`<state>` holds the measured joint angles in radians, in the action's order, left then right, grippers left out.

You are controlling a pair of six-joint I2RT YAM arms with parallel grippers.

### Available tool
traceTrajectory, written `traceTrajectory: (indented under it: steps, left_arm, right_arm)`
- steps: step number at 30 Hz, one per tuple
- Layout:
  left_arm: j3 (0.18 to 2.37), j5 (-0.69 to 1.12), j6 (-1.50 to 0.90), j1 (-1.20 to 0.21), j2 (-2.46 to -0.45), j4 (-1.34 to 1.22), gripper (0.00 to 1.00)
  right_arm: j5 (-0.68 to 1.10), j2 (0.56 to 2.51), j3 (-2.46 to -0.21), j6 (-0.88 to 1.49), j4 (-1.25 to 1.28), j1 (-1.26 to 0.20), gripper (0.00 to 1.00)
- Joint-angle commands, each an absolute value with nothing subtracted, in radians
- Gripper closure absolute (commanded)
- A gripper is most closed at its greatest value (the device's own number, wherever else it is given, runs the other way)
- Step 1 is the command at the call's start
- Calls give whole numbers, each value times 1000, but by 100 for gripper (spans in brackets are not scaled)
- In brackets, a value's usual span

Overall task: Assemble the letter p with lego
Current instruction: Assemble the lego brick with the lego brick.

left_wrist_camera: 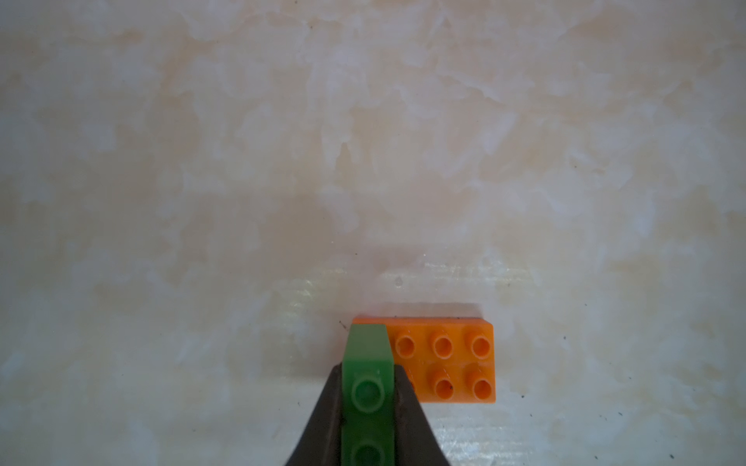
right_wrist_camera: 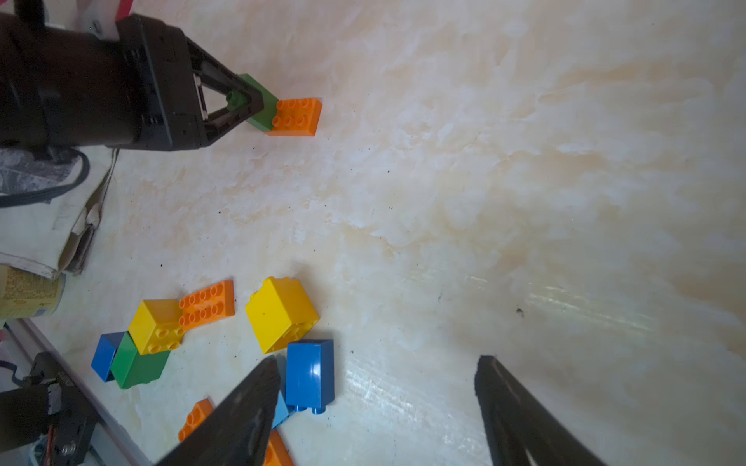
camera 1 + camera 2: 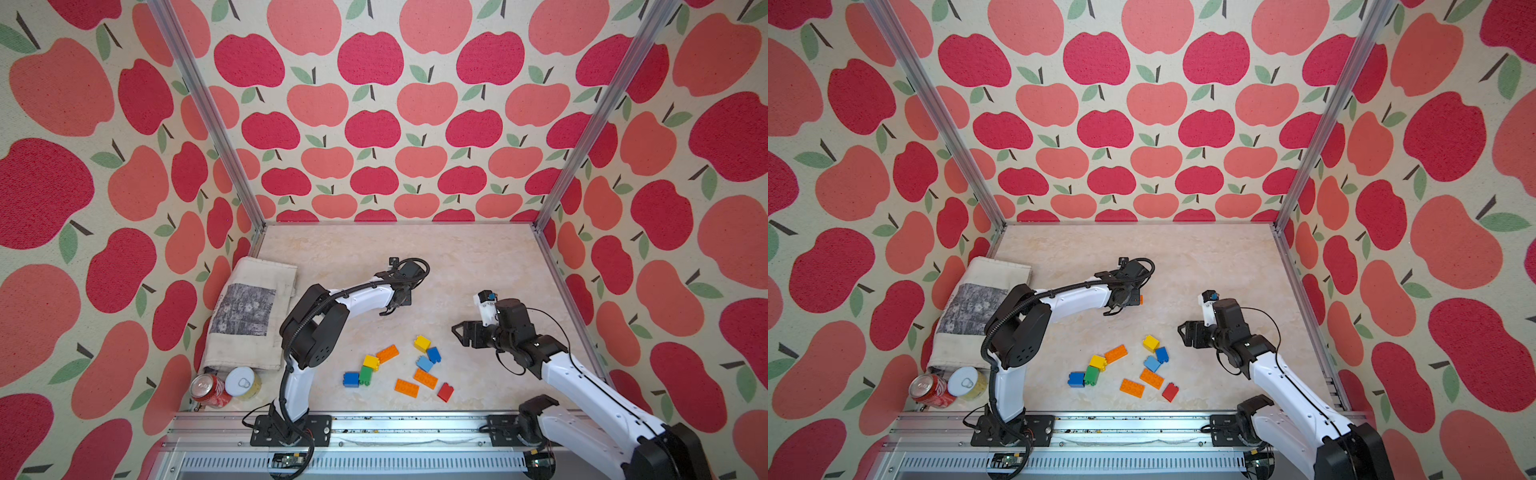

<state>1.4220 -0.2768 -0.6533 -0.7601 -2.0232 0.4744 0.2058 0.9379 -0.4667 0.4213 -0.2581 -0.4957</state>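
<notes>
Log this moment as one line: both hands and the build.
left hand: shut on green brick, on end of orange brick | right hand: open, empty, near blue brick | P: unfinished

Both top views look steeply down from high up onto the whole table, facing the back wall, far off; they share nearly the same scene, shifted slightly sideways. The left wrist camera sits close above the table, looking past the left pincer at the green brick and orange brick. The right wrist camera looks low across the table past the right pincer, sharing those 2 bricks.
</notes>
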Motion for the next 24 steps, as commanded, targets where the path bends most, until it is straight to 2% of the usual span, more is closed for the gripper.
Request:
traceTrajectory:
  steps: [1, 5, 13, 24]
  left_arm:
    - [1390, -199, -643, -761, -2040, 587, 72]
    - [1368, -206, -649, -759, -1967, 560, 60]
    - [1273, -166, -633, -758, -1795, 460, 45]
    - [688, 72, -614, -637, -1331, -191, 32]
  right_arm:
    - [222, 955, -457, 452, -292, -540, 21]
    - [226, 1006, -464, 466, -315, -593, 22]
    - [157, 1111, -473, 496, -316, -698, 26]
    - [117, 1249, -546, 502, -310, -799, 38]
